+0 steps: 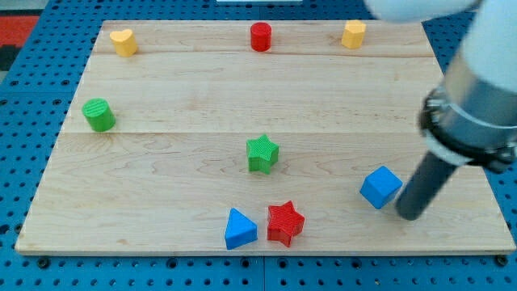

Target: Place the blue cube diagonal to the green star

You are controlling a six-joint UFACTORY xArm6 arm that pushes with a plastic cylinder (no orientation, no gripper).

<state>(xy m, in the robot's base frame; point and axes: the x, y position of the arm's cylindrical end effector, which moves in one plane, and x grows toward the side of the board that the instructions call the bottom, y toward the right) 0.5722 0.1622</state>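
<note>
My tip just right of blue cube, gripping nothing, contact unclear, green star well apart toward view's upper left.

Bright, even light falls from above on the pale wooden bench, with no glare on the wood. The blocks are sharp and cast only short, soft shadows; the green star shows its ridged faces clearly. The arm at the view's right is large, blurred and out of focus, its white upper part nearly washed out.
</note>
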